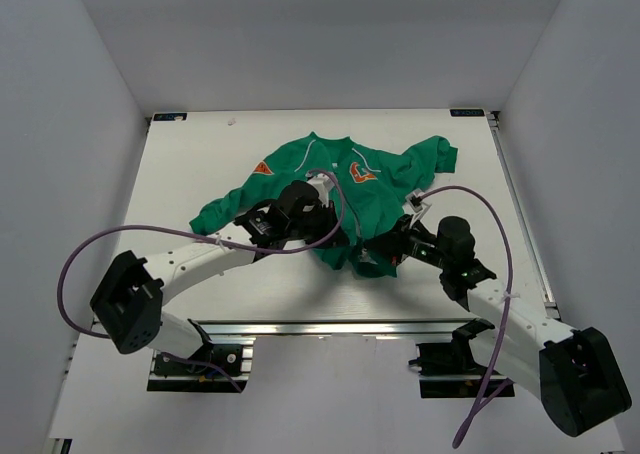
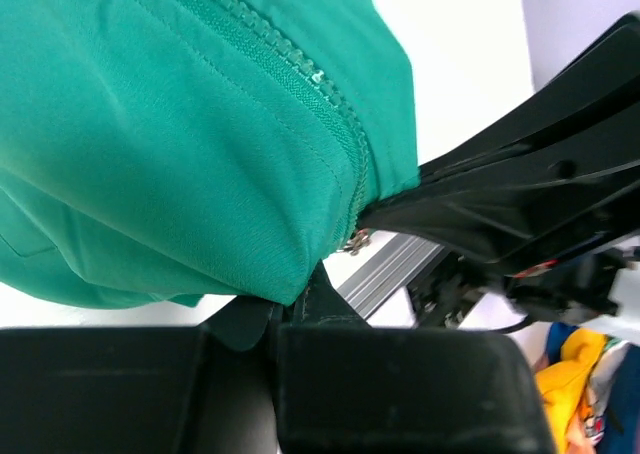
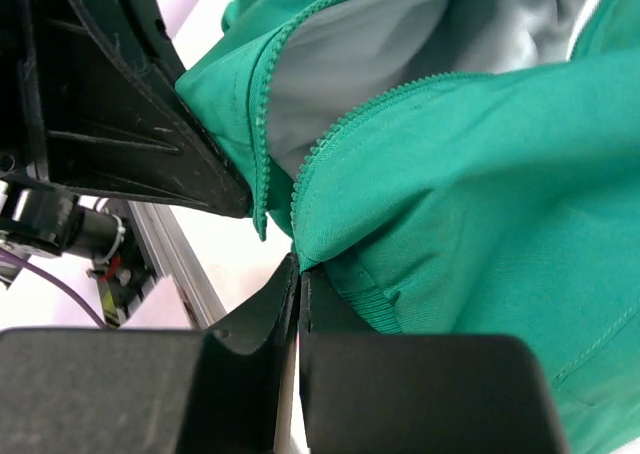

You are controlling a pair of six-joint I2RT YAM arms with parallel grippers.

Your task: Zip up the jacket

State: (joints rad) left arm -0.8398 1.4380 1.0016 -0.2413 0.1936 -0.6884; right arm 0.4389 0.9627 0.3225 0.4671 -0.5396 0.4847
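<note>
Your green fine-knit cloth jacket [image 3: 480, 174] looks matt, its pale grey lining [image 3: 400, 64] smoother, its hem ribbed. At that hem, the left black plastic tool [image 2: 305, 292] and the right black plastic tool [image 3: 298, 269] are matt.

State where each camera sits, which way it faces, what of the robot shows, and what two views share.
Top external: above and behind the bases, looking down at the table and jacket; both arms show.
Left wrist: on that wrist, facing the hem; left gripper at the bottom edge.
Right wrist: likewise, right gripper below the open zip.
Shared: both wrist views show the zip's lower end and the opposite gripper.
</note>
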